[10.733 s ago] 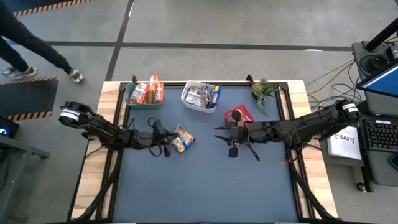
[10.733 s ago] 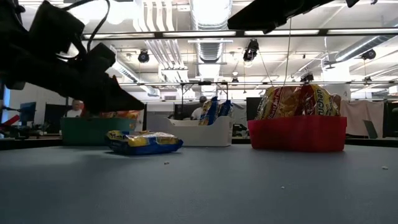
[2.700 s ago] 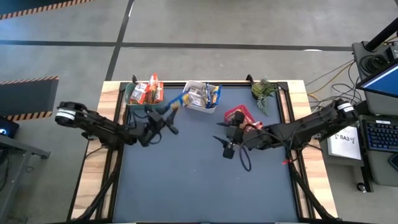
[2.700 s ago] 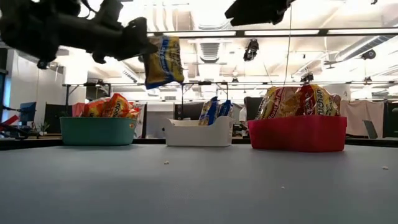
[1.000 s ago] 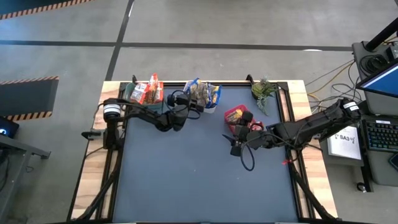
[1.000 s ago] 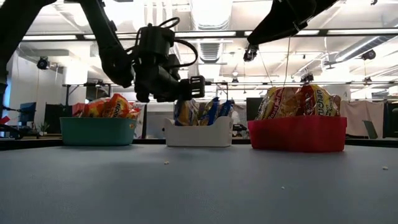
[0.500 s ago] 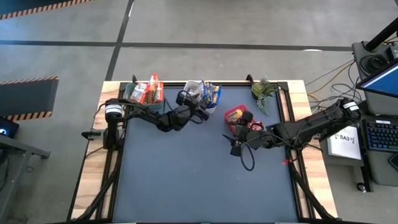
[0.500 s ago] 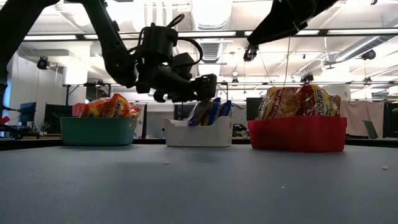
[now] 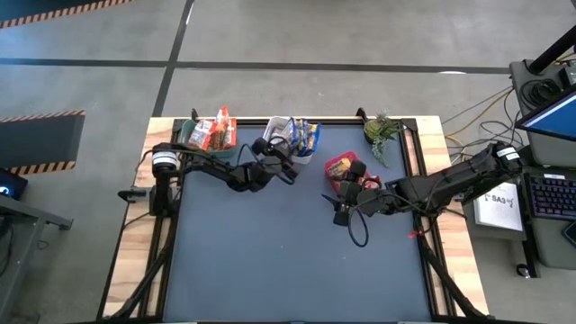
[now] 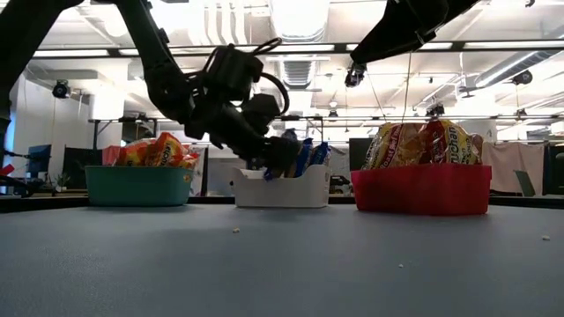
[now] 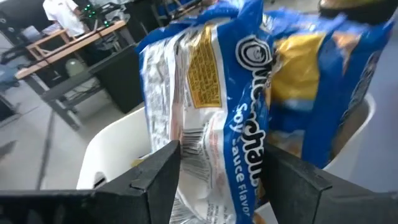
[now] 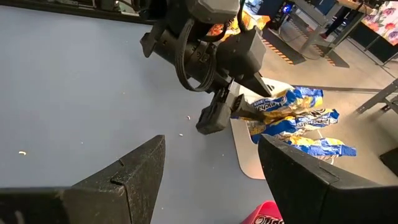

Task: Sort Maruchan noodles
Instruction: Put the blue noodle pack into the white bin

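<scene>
With a blue soy-sauce packet [image 11: 233, 118] loose between its fingers, my left gripper [image 10: 280, 155] has its jaws part open around the lower part of the wrapper, and the packet stands up past them into the white bin [image 10: 282, 187]. I judge I have released it there because blue goes with blue: the packets already standing beyond the jaws in that bin carry the same blue and silver print. The jaws have let go, so the drop is done.

My right gripper [image 9: 343, 209] hangs spread and empty, off to the side over bare mat near the red bin [image 10: 421, 188], well apart from the left jaws; I read it as waiting.

Counting outward: no packet held in the jaws, and I make out at least three blue ones [image 12: 292, 118] in the white bin from the right wrist view. The green bin [image 10: 139, 185] on the far side of the left jaws holds orange packets [image 10: 157, 150], the red bin yellow-red ones [image 10: 423, 141]; those overlap too much to count. Three bins, and I see no packet loose on the table [image 9: 288, 261].
</scene>
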{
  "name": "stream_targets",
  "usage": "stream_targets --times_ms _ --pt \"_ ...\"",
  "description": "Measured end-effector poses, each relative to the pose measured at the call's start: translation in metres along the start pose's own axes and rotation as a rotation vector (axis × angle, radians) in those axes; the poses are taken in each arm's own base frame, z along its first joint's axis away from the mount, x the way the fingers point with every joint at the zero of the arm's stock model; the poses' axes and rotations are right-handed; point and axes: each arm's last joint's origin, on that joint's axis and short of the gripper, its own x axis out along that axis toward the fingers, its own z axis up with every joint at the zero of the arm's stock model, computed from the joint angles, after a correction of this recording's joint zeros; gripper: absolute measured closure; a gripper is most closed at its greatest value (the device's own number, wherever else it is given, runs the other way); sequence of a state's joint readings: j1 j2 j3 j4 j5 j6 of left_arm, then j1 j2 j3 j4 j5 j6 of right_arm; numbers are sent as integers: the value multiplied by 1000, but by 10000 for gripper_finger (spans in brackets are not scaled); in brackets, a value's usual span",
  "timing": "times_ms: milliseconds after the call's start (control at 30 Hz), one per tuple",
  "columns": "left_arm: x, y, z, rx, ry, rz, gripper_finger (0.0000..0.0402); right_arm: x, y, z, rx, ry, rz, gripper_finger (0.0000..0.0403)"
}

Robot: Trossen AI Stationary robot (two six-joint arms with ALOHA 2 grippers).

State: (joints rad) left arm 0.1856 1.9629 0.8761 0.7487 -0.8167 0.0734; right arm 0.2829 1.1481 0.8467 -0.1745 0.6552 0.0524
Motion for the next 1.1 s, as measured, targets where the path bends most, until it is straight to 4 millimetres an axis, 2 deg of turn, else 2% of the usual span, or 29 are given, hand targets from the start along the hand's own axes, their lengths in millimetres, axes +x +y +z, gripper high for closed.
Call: stream_targets --times_ms 200,433,700,867,967,1100 --pt "0 1 -3 54 23 41 208 0 0 0 0 0 0 156" --pt "-10 6 9 141 41 32 208 0 0 0 0 0 0 156" --pt "-24 18 18 163 113 -101 213 0 0 0 -1 1 0 156" --pt "-38 27 25 237 149 -264 249 0 0 0 -2 2 0 156" --pt "-45 35 28 296 184 -304 278 0 0 0 -2 2 0 156" --pt "-46 41 30 311 190 -383 325 0 0 0 -2 1 0 156"
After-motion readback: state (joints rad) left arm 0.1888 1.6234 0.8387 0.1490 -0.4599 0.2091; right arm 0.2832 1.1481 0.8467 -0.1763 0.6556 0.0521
